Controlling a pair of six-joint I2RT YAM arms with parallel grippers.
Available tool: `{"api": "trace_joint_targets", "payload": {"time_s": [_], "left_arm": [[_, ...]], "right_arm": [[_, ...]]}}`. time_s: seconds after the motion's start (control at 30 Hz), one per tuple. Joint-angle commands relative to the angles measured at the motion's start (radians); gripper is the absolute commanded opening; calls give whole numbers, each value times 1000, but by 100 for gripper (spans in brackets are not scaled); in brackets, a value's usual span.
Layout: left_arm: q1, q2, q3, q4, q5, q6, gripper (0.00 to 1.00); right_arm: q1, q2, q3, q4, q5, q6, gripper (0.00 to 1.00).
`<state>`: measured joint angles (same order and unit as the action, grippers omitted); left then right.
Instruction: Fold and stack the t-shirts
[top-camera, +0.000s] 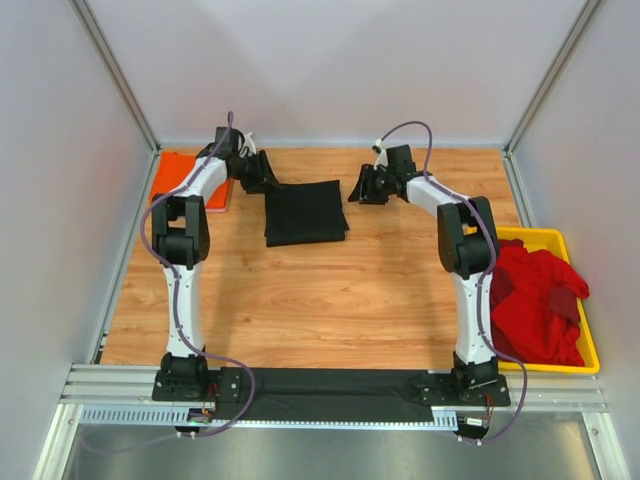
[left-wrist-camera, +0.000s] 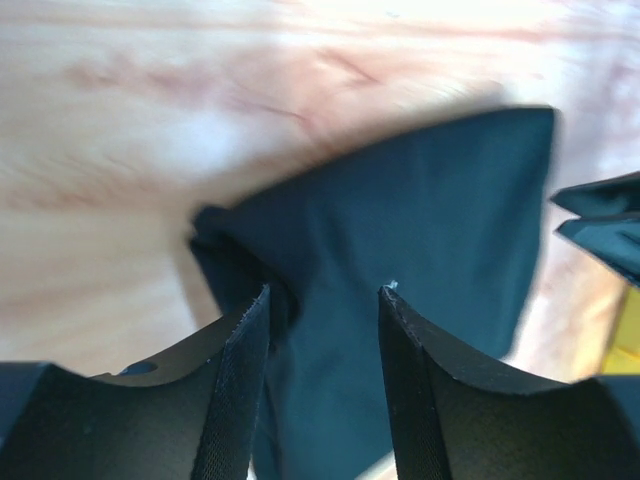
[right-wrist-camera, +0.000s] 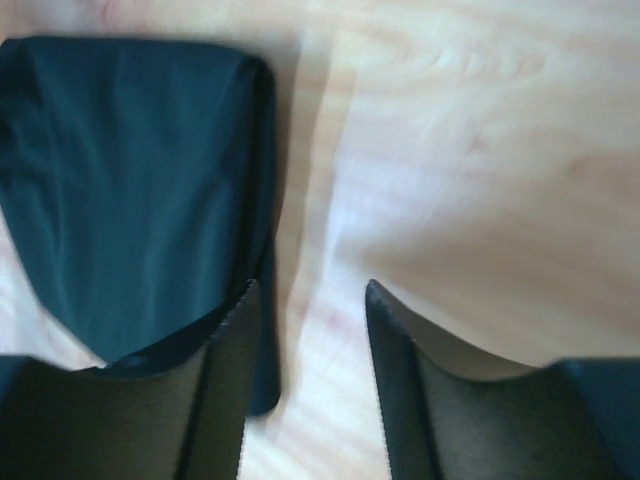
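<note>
Beneath both grippers spreads the light-brown wooden table (top-camera: 320, 300), the largest thing in view. Well back from the right gripper (right-wrist-camera: 305, 285), toward that arm's base and to its outer side, sits a rectangular yellow plastic tray (top-camera: 540, 234) with a crumpled heap of red cloth t-shirts (top-camera: 535, 295) piled in it, spilling slightly over the rim.

Between the two grippers, and a little nearer the bases than either, lies the black cloth t-shirt (top-camera: 305, 212), folded into a flat, roughly square packet on the wood. Just to the outer side of the left gripper (left-wrist-camera: 325, 290) lies a bright orange cloth t-shirt (top-camera: 180, 175), folded flat at the table's far left corner.

At the left gripper, the jaws are parted at the black shirt's far left corner. Dark cloth fills the gap between its fingers (left-wrist-camera: 240, 380), bunched a little against the left one, and I see no pinch on it.

At the right gripper, the jaws also stand apart with bare wood showing between them. Its left finger (right-wrist-camera: 225, 380) overlaps the shirt's rounded edge, and it has hold of nothing.
</note>
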<state>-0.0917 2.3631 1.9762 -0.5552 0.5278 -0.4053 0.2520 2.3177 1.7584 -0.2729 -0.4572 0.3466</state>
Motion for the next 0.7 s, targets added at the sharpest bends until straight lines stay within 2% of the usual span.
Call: {"api": "trace_joint_targets", "payload": {"time_s": [0.0, 0.27, 0.33, 0.47, 0.67], "left_arm": [[-6, -151, -20, -23, 61, 28, 54], [-6, -195, -69, -127, 14, 71, 54], [-6, -217, -131, -144, -20, 69, 54], [-11, -286, -346, -46, -26, 31, 55], [-46, -330, -499, -19, -75, 3, 55]], "right_arm": [[10, -154, -98, 40, -66, -32, 50], [61, -166, -169, 35, -75, -74, 56], [69, -147, -169, 32, -66, -80, 58], [92, -138, -186, 31, -40, -98, 61], [131, -161, -235, 17, 11, -115, 59]]}}
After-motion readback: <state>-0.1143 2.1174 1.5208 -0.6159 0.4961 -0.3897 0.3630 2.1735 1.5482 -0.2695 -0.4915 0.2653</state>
